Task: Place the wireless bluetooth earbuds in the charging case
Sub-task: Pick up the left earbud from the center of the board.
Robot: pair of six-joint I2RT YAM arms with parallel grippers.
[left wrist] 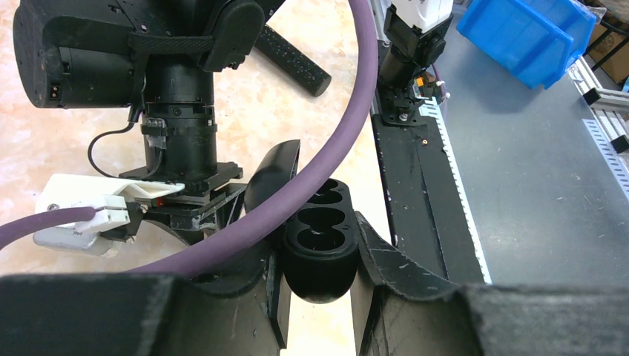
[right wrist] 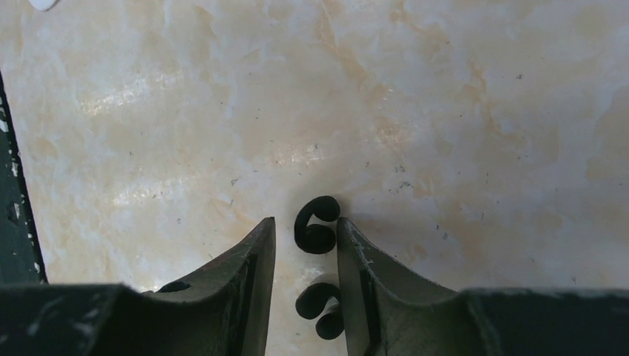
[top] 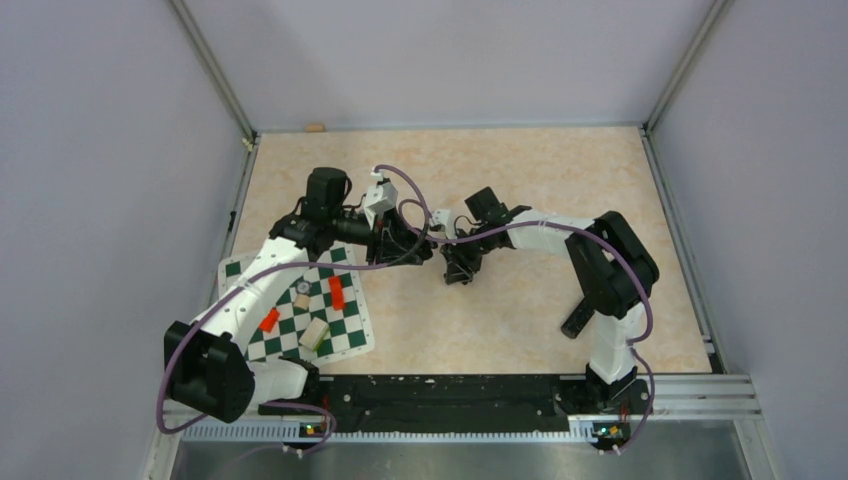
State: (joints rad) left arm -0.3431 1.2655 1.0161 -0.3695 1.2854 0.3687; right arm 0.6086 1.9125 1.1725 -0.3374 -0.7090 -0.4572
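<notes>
Case (left wrist: 320,280) lengthwise in left claw (left wrist: 317,241), wells (left wrist: 320,237) up

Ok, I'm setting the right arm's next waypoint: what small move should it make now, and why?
Probably close the right gripper on the earbud between its fingertips: the fingers are open, straddling it on the table, a second earbud deeper in. The charging case sits lid-open, both wells empty, in the left gripper.

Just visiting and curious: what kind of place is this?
Probably a robot test bench in a lab: a left arm and right arm bolted to a walled-in table, a blue bin nearby.
</notes>
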